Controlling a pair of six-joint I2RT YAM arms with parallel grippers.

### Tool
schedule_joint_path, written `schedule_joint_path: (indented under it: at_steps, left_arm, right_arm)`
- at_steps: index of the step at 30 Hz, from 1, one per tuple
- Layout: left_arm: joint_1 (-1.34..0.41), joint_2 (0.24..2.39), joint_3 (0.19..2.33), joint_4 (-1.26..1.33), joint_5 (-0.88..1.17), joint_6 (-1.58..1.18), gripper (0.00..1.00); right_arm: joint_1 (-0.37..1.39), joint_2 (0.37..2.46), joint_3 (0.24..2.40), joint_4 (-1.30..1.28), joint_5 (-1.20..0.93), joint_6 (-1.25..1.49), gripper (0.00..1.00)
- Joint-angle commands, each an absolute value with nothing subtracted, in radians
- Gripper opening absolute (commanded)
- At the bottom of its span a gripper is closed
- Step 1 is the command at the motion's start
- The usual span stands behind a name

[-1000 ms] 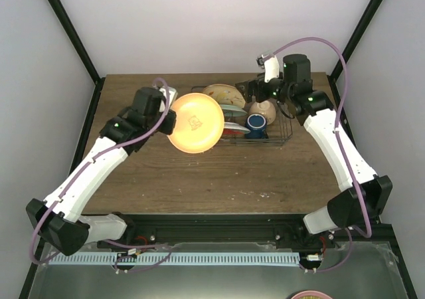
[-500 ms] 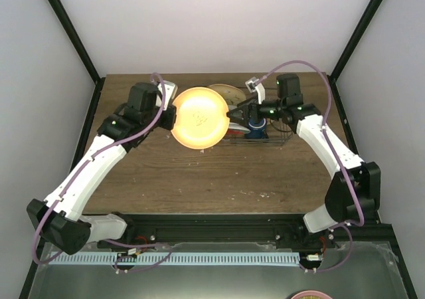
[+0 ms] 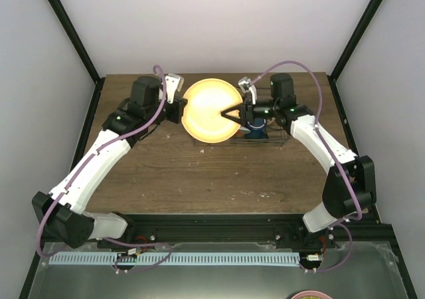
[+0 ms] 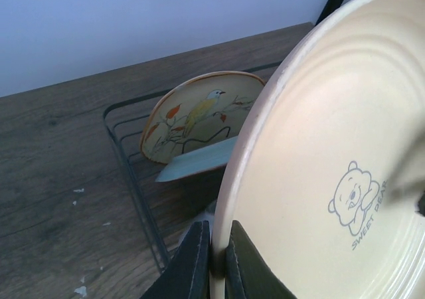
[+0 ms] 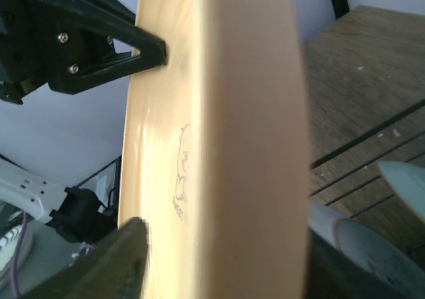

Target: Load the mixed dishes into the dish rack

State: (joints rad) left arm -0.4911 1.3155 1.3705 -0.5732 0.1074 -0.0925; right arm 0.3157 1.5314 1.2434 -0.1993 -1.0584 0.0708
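A tan plate (image 3: 209,109) with a small bear print stands on edge above the left end of the dish rack (image 3: 271,139). My left gripper (image 3: 180,107) is shut on its left rim (image 4: 218,259). My right gripper (image 3: 229,115) straddles the plate's right rim (image 5: 219,146), one blurred finger (image 5: 126,259) against the face; whether it presses is unclear. In the rack stand a bird-print plate (image 4: 199,113) and a mint plate (image 4: 199,163). A dark blue mug (image 3: 254,130) peeks out behind the right gripper.
The rack's thin dark wire wall (image 4: 133,173) runs just below and right of the held plate. Bare wooden table (image 3: 199,173) lies in front of the rack. Black frame posts (image 3: 70,33) rise at the table's back corners.
The left arm carried the plate right and back, over the rack's left end. The right arm swung left from the rack's far side, and its jaws narrowed around the plate's right rim.
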Motion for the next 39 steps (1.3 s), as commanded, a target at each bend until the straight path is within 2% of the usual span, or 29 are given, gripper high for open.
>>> schedule_joint_path:
  at_steps: [1, 4, 6, 8, 11, 15, 18, 19, 26, 31, 39]
  left_arm:
    - [-0.487, 1.319, 1.376, -0.499, 0.152, -0.123, 0.03]
    - [-0.487, 1.321, 1.375, -0.501, 0.143, -0.117, 0.04]
    - [-0.488, 1.318, 1.373, -0.503, 0.137, -0.113, 0.08]
    - [-0.488, 1.315, 1.373, -0.503, 0.131, -0.111, 0.17]
    - [-0.488, 1.309, 1.373, -0.507, 0.116, -0.109, 0.38]
    - [-0.488, 1.297, 1.388, -0.518, 0.081, -0.099, 0.74]
    - [-0.486, 1.283, 1.416, -0.535, 0.029, -0.087, 0.95]
    - [-0.485, 1.275, 1.426, -0.54, 0.0, -0.084, 0.99]
    - [-0.466, 1.203, 1.489, -0.543, -0.176, -0.072, 1.0]
    - [-0.462, 1.185, 1.507, -0.539, -0.27, -0.058, 1.0]
    - [-0.46, 1.186, 1.466, -0.518, -0.275, -0.088, 1.0]
  right_arm:
    - [0.34, 1.552, 1.282, -0.147, -1.114, 0.095, 0.44]
    - [0.342, 1.557, 1.291, -0.154, -1.107, 0.093, 0.23]
    - [0.342, 1.555, 1.295, -0.165, -1.091, 0.083, 0.16]
    - [0.342, 1.553, 1.307, -0.184, -1.07, 0.065, 0.11]
    - [0.343, 1.552, 1.338, -0.226, -1.035, 0.034, 0.06]
    - [0.342, 1.541, 1.378, -0.272, -0.976, -0.008, 0.01]
    - [0.342, 1.516, 1.407, -0.329, -0.924, -0.065, 0.01]
    - [0.342, 1.504, 1.413, -0.355, -0.904, -0.094, 0.01]
    - [0.361, 1.413, 1.435, -0.533, -0.77, -0.312, 0.01]
    - [0.446, 1.351, 1.405, -0.63, -0.663, -0.43, 0.01]
    - [0.523, 1.336, 1.347, -0.696, -0.46, -0.498, 0.01]
